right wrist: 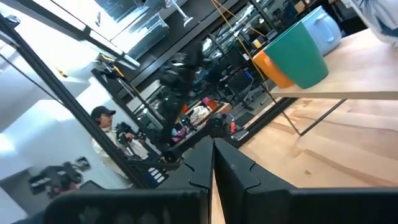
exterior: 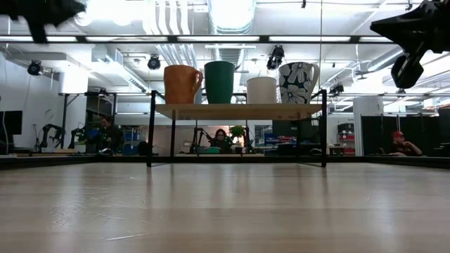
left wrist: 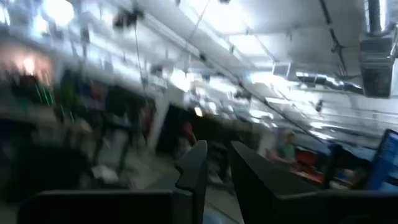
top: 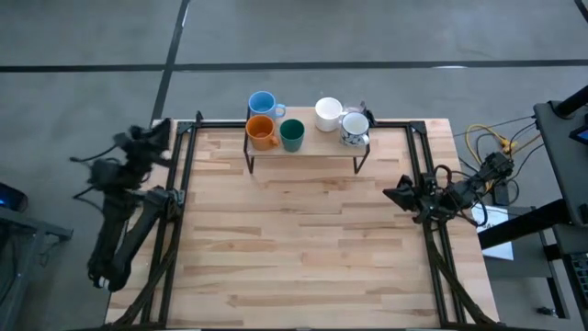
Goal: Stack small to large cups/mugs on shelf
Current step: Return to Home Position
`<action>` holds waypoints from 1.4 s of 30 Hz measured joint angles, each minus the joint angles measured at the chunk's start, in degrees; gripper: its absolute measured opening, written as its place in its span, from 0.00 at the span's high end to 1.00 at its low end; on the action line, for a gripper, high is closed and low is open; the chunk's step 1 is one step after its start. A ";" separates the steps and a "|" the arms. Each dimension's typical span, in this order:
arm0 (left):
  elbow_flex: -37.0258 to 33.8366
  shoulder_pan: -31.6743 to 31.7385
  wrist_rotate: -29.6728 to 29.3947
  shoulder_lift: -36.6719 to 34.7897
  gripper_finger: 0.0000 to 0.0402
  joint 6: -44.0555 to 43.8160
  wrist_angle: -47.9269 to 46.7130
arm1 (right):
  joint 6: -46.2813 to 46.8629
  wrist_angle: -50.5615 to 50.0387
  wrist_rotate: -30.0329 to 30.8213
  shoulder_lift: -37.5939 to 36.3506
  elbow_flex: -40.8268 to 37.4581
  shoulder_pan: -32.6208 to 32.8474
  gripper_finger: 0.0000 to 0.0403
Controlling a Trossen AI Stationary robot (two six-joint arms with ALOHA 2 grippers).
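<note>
Jaws clenched empty on right gripper (top: 390, 195), slightly parted on left gripper (top: 158, 131); shelf (top: 317, 149) lay upper centre, long axis crosswise, right arm nearer.

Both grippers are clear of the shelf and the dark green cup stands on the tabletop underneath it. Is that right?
Not quite. The dark green cup stands on top of the low light-wood shelf, beside the orange handled mug, not on the tabletop; the low view shows it. The left gripper and right gripper are indeed clear of the shelf.
</note>
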 joint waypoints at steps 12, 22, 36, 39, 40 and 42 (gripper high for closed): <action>-16.94 0.00 1.24 0.20 0.86 -3.73 8.49 | 0.40 -3.09 2.80 -0.04 0.04 0.00 0.98; -26.35 -0.01 -4.01 0.24 0.86 -0.48 2.32 | 0.75 -9.57 3.99 -0.02 0.04 0.00 0.98; -26.98 -2.99 -5.51 9.57 0.86 4.49 3.39 | -27.98 -13.73 4.20 1.93 0.04 0.00 0.98; -26.98 -6.90 -3.89 13.05 0.86 3.96 3.54 | -31.98 -13.75 4.21 3.40 0.04 0.00 0.98; -27.00 -8.78 -3.68 14.09 0.86 3.57 3.57 | -32.89 -13.75 4.21 3.81 0.04 0.00 0.98; -27.02 -12.75 -3.75 15.73 0.86 1.76 3.92 | -33.96 -13.67 4.21 4.68 0.04 0.00 0.98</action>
